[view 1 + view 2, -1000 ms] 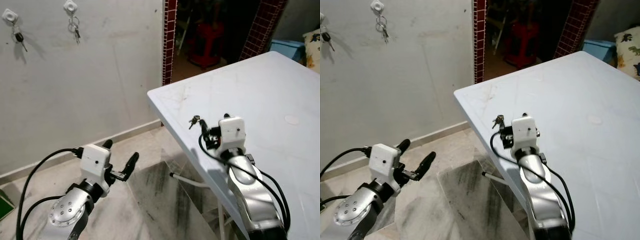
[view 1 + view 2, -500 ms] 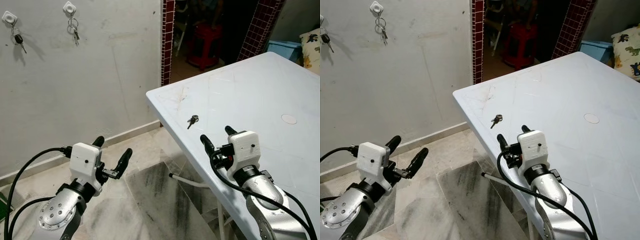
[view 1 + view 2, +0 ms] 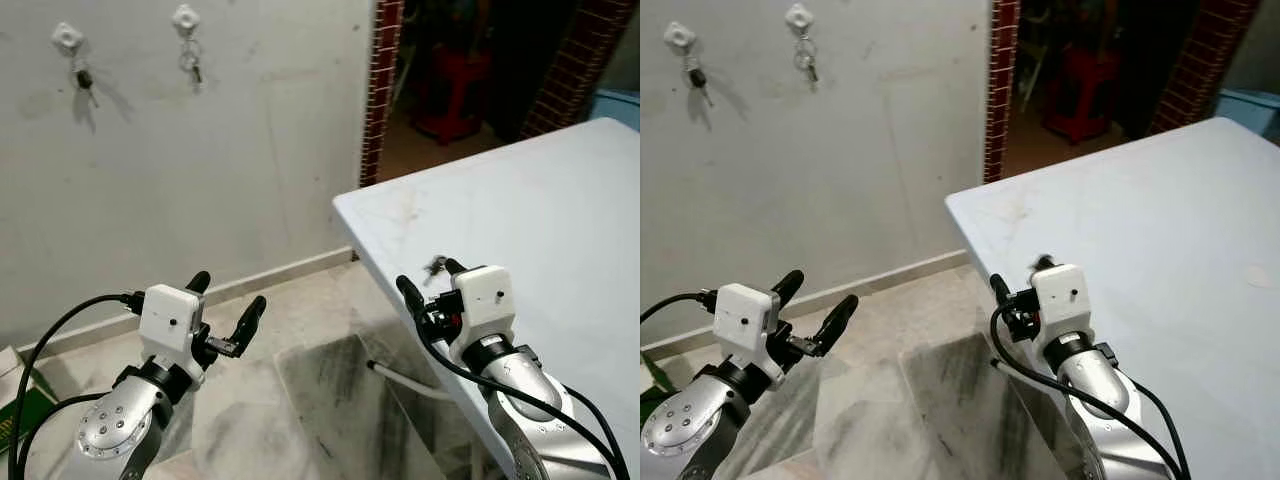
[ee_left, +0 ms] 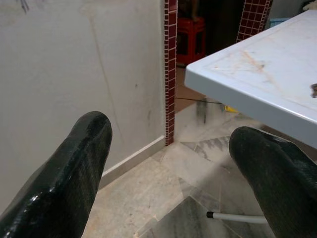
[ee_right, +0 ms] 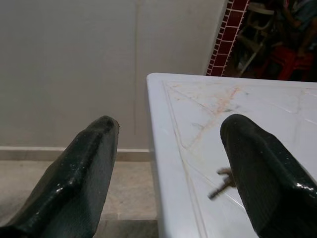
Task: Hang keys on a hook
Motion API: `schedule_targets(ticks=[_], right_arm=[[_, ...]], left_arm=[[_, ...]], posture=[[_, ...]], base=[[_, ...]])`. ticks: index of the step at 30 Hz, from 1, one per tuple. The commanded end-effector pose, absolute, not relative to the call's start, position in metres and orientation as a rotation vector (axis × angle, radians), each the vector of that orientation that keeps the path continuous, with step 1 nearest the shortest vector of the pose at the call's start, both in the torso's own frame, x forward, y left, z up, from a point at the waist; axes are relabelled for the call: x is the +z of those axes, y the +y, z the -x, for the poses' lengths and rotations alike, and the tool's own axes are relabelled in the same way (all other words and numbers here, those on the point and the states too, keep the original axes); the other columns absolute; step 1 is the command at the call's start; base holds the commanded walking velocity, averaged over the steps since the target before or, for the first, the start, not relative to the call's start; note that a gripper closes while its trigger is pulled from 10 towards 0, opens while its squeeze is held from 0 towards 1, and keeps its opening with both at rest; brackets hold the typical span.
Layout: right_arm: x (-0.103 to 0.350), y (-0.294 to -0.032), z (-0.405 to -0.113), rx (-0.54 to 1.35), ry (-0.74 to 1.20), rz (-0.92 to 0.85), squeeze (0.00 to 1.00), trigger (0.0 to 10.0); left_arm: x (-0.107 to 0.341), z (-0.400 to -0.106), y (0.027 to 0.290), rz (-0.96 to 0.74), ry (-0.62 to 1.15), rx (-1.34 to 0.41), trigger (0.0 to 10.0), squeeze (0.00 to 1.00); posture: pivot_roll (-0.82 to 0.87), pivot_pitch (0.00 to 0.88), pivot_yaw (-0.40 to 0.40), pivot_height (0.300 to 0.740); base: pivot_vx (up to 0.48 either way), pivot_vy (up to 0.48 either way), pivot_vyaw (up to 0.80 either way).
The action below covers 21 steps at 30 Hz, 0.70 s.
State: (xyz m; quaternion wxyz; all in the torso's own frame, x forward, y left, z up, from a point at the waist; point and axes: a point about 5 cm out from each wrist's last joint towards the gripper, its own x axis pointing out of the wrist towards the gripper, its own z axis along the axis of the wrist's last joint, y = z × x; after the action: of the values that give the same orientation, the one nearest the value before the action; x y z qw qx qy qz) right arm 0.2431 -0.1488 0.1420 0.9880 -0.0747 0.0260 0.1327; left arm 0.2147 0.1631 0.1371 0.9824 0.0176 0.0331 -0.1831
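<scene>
While both grippers' jaws gape empty, keys (image 5: 222, 184) flat on table (image 5: 257, 124), long axis toward its edge.

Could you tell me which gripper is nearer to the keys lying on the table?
Right. The right gripper is open right beside the keys at the table edge; the left gripper hangs open over the floor, well off the table.

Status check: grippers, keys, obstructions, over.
Right gripper open, poised over keys lying on white table. Left gripper open, idle over floor. Both wall hooks already carry keys.
</scene>
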Motion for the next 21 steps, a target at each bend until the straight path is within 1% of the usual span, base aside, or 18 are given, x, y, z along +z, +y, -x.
schedule_targets(ticks=[1,21], right_arm=[[0.1434,-0.1500,-0.2433,0.259,0.055,0.149,0.00,10.0],[0.1453,-0.1455,-0.2481,0.253,0.050,0.144,0.00,10.0]], left_arm=[[0.1368,-0.2151,0.1619,-0.049,0.079,-0.368,10.0,0.00],[0.1342,-0.2157,0.1582,-0.061,0.082,-0.389,10.0,0.00]], posture=[[0.09,0.035,0.034,0.740],[0.08,0.035,0.034,0.740]], base=[[0.000,0.000,0.00],[0.000,0.000,0.00]])
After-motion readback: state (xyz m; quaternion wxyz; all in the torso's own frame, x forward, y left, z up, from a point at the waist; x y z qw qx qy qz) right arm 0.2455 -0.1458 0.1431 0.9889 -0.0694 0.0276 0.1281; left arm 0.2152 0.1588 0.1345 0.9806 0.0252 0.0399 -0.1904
